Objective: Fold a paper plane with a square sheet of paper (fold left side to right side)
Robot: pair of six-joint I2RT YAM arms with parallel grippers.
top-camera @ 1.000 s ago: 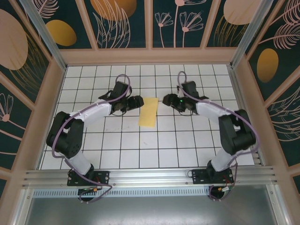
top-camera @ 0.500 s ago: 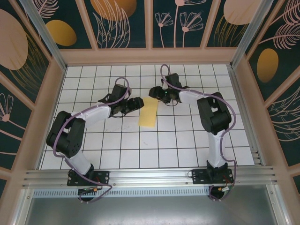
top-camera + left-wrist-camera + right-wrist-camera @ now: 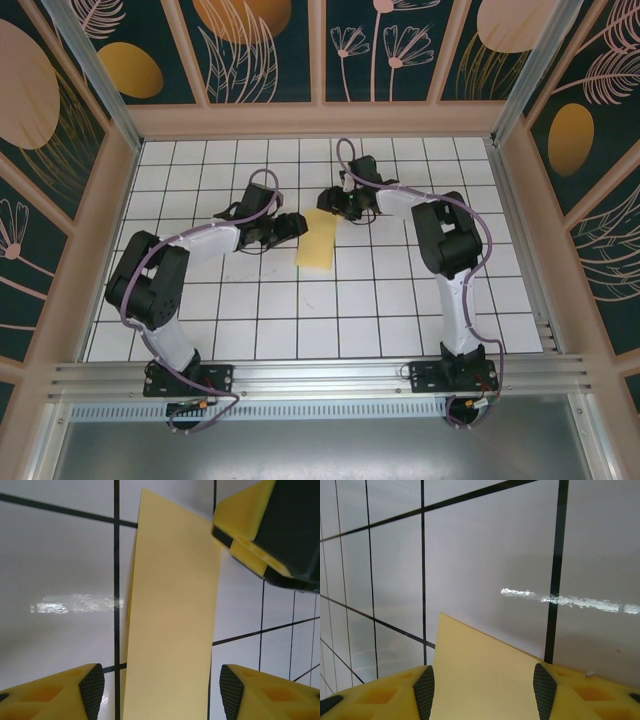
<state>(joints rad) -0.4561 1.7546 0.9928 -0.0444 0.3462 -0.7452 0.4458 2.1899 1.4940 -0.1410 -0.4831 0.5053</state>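
Note:
The square sheet of paper (image 3: 318,245) lies flat on the tiled table as a narrow yellow rectangle, folded in half. My left gripper (image 3: 298,224) is at its left edge near the far end, open. In the left wrist view the paper (image 3: 172,625) runs between the pads (image 3: 92,690) with gaps on both sides. My right gripper (image 3: 326,199) hovers at the far end, open, and one of its yellow fingers (image 3: 265,535) shows over the far right corner. In the right wrist view the paper's corner (image 3: 480,680) lies under the gap of the right gripper (image 3: 481,692). The paper plane is out of view.
The white grid table (image 3: 300,320) is ringed by a wooden frame (image 3: 320,122) and patterned walls. Both arm bases sit on the metal rail (image 3: 320,378) at the near edge. The right arm's elbow (image 3: 445,235) stands tall right of the paper.
The right arm swung from the paper's right side to its far end. The left gripper edged closer to the paper's left edge. Both sets of jaws narrowed somewhat.

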